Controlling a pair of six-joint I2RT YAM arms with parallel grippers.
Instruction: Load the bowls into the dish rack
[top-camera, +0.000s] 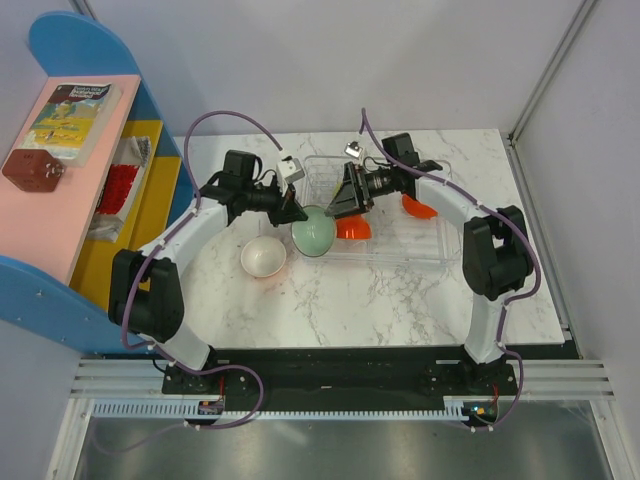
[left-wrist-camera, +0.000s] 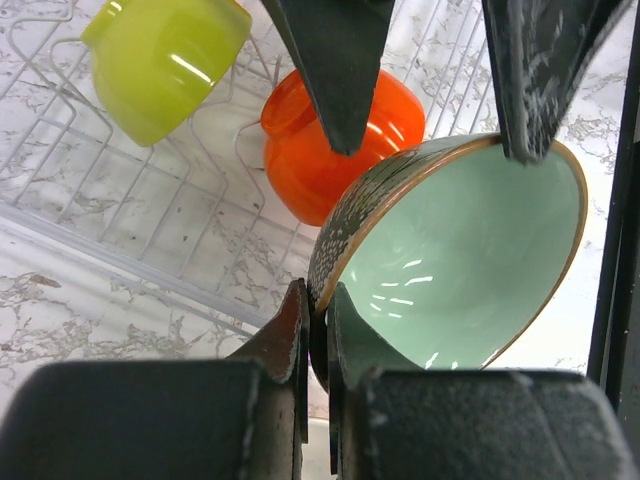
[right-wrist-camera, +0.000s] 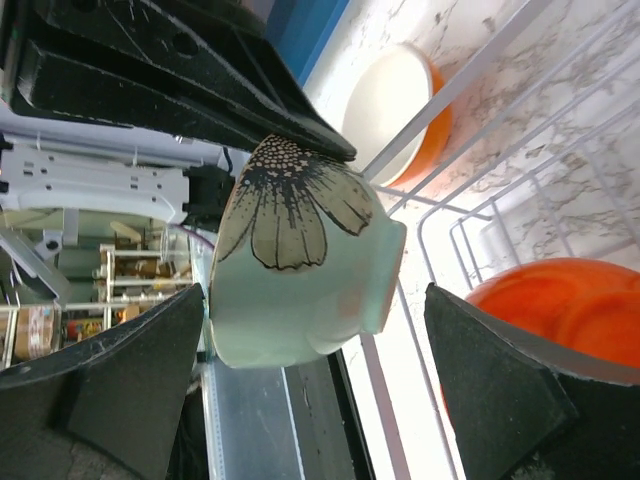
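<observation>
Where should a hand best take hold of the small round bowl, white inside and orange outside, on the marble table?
Probably the rim, from above, one finger inside and one outside. The white-and-orange round bowl stands upright, mouth up, on the marble table beside the clear plastic dish rack, so its left rim is free.

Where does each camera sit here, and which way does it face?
Top external: above and behind the bases, looking down at the table; left arm, right arm, left tool and right tool all show.
Left wrist: on the left arm, looking down onto the dish rack; its fingers pinch the mint bowl.
Right wrist: on the right arm, facing the left arm; its open fingers flank the mint bowl.
Shared: both wrist views show that bowl and the other arm's tool.
</observation>
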